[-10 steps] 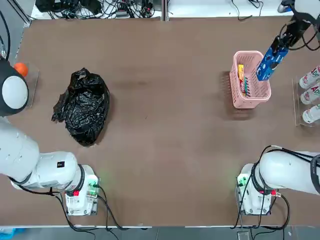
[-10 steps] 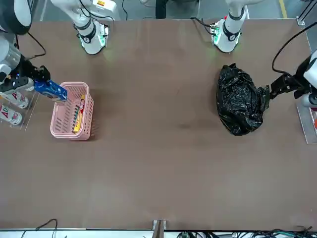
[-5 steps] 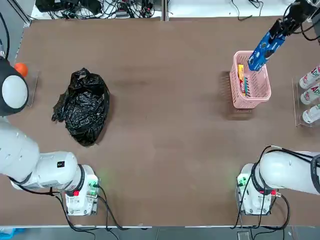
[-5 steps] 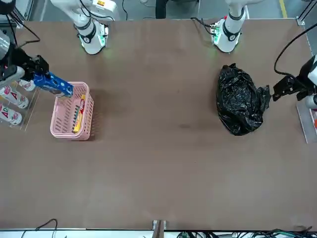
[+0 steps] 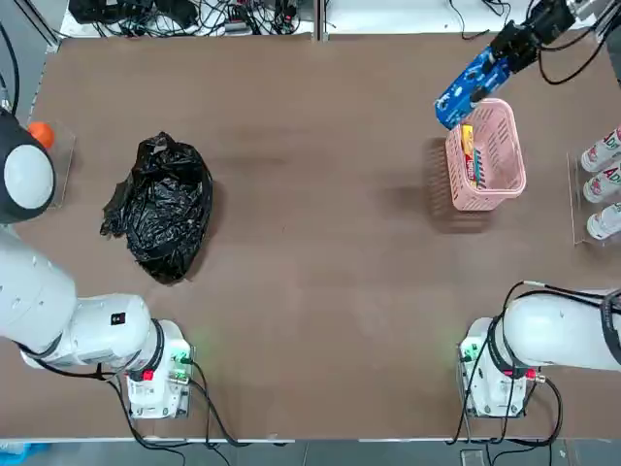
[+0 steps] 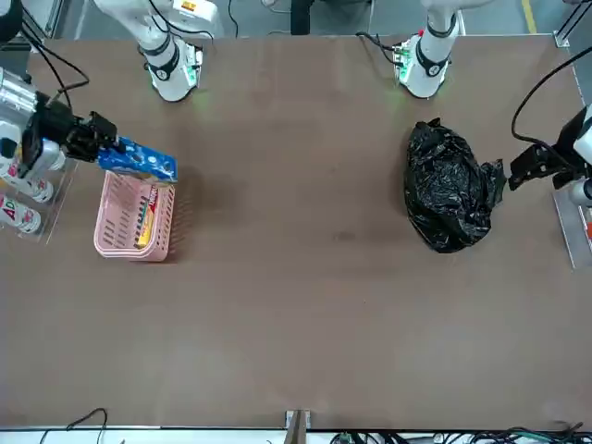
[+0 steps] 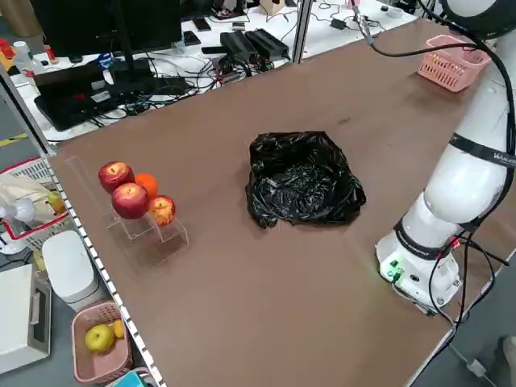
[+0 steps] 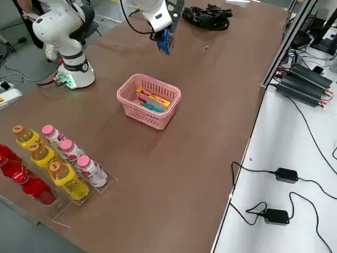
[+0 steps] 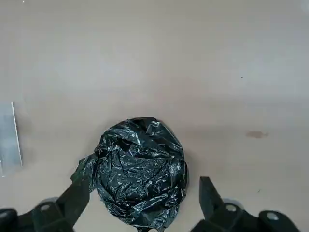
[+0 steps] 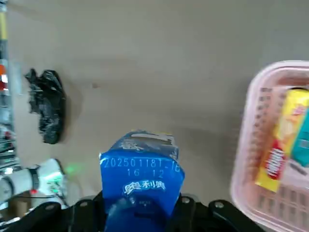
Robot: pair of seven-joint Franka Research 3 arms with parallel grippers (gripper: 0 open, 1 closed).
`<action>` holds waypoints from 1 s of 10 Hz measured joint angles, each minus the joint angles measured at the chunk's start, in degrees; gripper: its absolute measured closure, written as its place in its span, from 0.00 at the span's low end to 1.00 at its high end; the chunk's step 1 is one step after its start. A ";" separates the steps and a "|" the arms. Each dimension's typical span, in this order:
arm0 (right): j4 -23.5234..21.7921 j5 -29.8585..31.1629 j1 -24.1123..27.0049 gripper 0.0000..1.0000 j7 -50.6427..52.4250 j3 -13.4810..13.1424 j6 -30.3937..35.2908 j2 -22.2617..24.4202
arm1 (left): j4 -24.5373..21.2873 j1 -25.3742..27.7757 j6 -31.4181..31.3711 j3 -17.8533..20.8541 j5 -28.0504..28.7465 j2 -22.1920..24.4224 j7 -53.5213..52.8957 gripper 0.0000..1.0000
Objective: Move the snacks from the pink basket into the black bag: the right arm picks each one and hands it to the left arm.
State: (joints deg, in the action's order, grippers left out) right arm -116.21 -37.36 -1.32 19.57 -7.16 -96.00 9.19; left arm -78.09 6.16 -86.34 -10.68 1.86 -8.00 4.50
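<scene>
My right gripper [image 5: 506, 47] is shut on the blue snack packet [image 5: 469, 83] and holds it in the air at the pink basket's [image 5: 488, 200] far left corner. The packet [image 10: 142, 171] stands between the fingers in the right wrist view. A yellow snack [image 5: 468, 144] and a teal one [image 8: 152, 107] lie inside the basket [image 8: 150, 124]. The black bag [image 5: 160, 209] lies crumpled on the left side of the table. My left gripper [image 9: 142, 187] hangs open over the bag [image 9: 140, 164], with nothing between its fingers.
A rack of bottles [image 5: 602, 184] stands right of the basket at the table's right edge. Apples and an orange [image 7: 129, 197] sit on a clear stand at the left edge. Cables [image 5: 194, 15] run behind the far edge.
The right gripper has carried the blue packet from over the basket's right side up and leftward, past its far left corner. The left gripper has barely shifted.
</scene>
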 joint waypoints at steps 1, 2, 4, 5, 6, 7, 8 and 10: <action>0.03 -4.63 -1.28 0.56 -0.24 0.05 -0.63 -1.35 | -0.01 0.15 0.00 0.02 -0.04 -0.06 0.00 0.00; 0.06 -8.58 -2.66 0.56 -0.28 0.10 -2.21 -2.70 | -0.03 0.71 0.01 0.04 -2.75 -0.20 0.01 0.00; 0.06 -16.28 -5.78 0.56 -0.45 0.20 -6.11 -5.15 | -0.44 3.27 0.03 0.03 -15.16 -1.76 -0.14 0.00; 0.05 -19.98 -7.28 0.56 -0.52 0.24 -8.08 -6.26 | -0.51 3.39 -0.22 -0.15 -18.69 -3.41 -0.16 0.00; 0.03 -24.04 -9.19 0.56 -0.58 0.27 -10.68 -7.40 | -0.55 2.08 -0.73 -0.60 -20.59 -5.11 -0.07 0.00; 0.03 -28.20 -11.85 0.56 -0.67 0.32 -13.97 -8.52 | -0.58 -0.27 -1.19 -0.92 -22.19 -6.52 0.32 0.00; 0.03 -32.89 -15.28 0.56 -1.12 0.37 -18.16 -9.59 | -0.61 -2.19 -1.51 -1.15 -23.71 -7.39 0.86 0.00; 0.22 -43.78 -25.56 0.56 -2.27 0.63 -31.57 -11.20 | -0.69 -6.61 -4.47 -1.27 -24.16 -8.23 9.50 0.00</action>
State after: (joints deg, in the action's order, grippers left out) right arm -116.00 -81.14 -26.88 17.30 -6.53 -127.57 -2.01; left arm -78.78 -0.44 -90.80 -11.95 -22.30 -16.23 14.00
